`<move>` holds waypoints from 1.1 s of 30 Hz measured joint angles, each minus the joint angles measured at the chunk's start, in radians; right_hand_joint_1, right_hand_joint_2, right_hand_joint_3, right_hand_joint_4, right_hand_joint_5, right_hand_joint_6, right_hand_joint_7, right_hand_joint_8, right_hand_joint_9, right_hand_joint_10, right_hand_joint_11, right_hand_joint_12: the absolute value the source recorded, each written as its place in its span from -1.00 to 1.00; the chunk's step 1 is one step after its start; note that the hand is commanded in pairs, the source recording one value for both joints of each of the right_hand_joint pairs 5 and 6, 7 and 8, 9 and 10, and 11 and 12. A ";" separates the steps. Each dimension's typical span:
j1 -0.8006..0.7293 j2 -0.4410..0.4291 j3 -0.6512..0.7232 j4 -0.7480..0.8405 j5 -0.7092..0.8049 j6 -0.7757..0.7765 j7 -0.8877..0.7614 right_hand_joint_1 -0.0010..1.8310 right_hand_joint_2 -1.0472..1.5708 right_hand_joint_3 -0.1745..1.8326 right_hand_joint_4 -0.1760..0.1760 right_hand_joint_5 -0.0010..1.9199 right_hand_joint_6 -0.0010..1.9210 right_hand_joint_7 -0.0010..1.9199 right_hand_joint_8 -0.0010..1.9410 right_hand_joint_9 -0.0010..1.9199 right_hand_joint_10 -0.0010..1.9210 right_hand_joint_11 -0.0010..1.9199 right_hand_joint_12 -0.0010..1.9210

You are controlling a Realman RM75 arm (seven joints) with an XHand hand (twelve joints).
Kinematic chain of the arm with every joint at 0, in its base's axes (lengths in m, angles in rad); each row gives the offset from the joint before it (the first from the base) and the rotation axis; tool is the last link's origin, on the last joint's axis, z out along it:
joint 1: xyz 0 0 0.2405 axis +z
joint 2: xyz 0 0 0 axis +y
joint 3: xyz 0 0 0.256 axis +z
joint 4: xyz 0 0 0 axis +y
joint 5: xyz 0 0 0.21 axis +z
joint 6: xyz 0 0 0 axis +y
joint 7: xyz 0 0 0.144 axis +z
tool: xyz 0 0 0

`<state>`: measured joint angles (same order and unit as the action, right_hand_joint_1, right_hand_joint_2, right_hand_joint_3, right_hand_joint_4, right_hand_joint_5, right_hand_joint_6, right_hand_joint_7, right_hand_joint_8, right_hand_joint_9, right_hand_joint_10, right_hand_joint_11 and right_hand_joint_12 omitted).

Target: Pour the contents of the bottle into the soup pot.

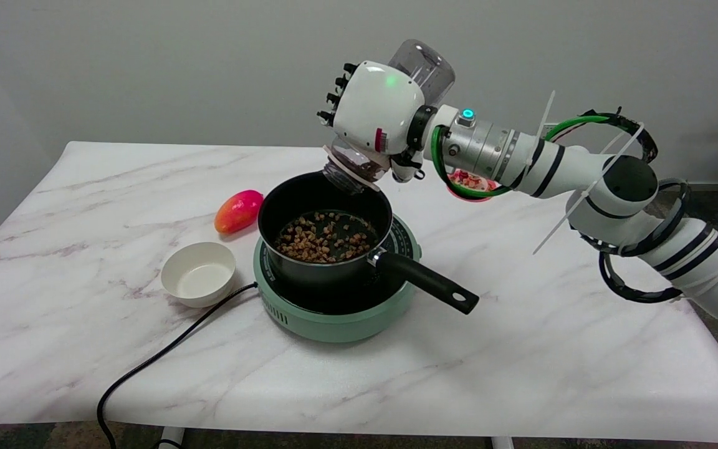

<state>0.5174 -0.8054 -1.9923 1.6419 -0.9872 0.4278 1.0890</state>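
Observation:
My right hand (376,112) grips a clear plastic bottle (424,72) above the far rim of the black soup pot (325,234). The bottle is tipped steeply, its base up and to the right, its mouth (349,173) pointing down just over the pot's rim. A few brown pieces still show near the mouth. Many brown bits (321,238) lie spread over the pot's bottom. The pot stands on a mint-green electric hob (334,312), with its black handle (427,284) pointing to the lower right.
A small white bowl (199,273) stands left of the hob, and a red-orange mango (238,211) lies behind it. The hob's black cord (159,355) runs off the table's front left. A red dish (472,182) sits partly hidden behind my forearm.

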 measured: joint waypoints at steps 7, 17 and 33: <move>0.012 0.006 -0.008 -0.005 -0.015 0.000 0.002 0.38 0.94 -0.40 0.00 1.00 1.00 1.00 0.98 0.46 0.46 0.35 0.35; 0.048 0.017 -0.028 -0.022 -0.030 0.001 0.003 0.39 0.94 -0.41 0.00 1.00 1.00 1.00 0.98 0.46 0.46 0.35 0.35; 0.128 0.038 -0.119 -0.054 -0.022 0.008 0.025 0.39 0.94 -0.40 0.00 1.00 1.00 1.00 0.98 0.47 0.47 0.35 0.35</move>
<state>0.6458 -0.7671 -2.1114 1.5874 -1.0094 0.4363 1.1142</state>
